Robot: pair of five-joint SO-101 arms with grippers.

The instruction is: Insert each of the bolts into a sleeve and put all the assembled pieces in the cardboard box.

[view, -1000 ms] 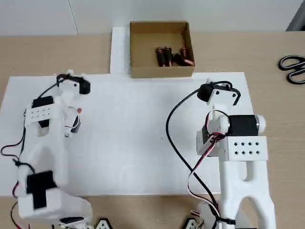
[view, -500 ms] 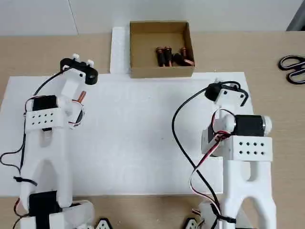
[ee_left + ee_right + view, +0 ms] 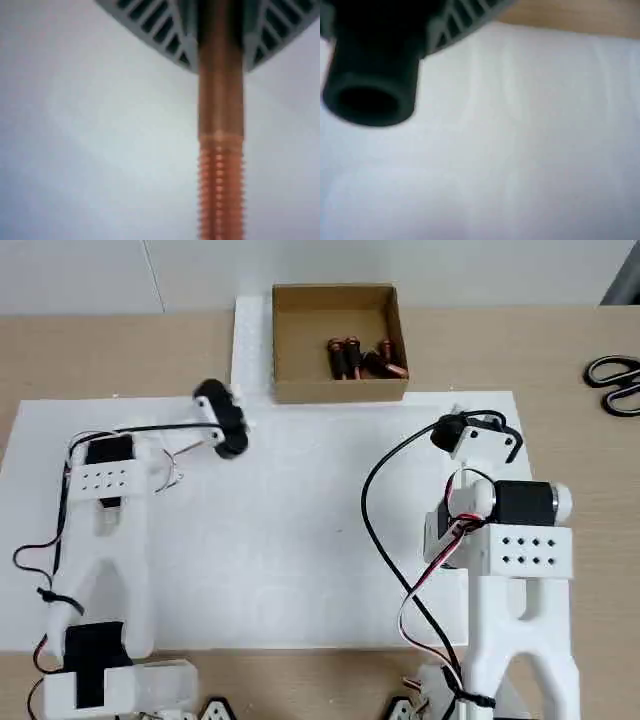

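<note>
Left wrist view: my left hand [image 3: 220, 35] is clenched around a copper-coloured metal bolt [image 3: 220, 130]. The smooth shank runs out from between the grey ribbed jaws and the threaded end points away from the hand, over the white sheet [image 3: 90, 140] that lies below it.

In the right wrist view my right hand [image 3: 385, 25] is grasping a black cylindrical sleeve [image 3: 370, 85]. Its open end faces the camera and shows a dark hollow bore. The sheet lies under it, with a strip of the tan wooden surface [image 3: 580, 17] past the sheet's edge.

From the high view, my left arm [image 3: 105, 500] stands at the left side of the sheet with its wrist turned inward toward the middle. My right arm [image 3: 510, 540] stands at the right side with its wrist pointing toward the far edge of the sheet. The two wrists are well apart.

The brown cardboard box [image 3: 285, 335] sits on the surface at the far edge of the sheet, between the two arms. Several assembled pieces [image 3: 362, 357], copper heads in black sleeves, lie together inside it near its front wall, toward its right side.

A pair of black-handled scissors [image 3: 615, 385] lies on the surface at the far right, off the sheet.
</note>
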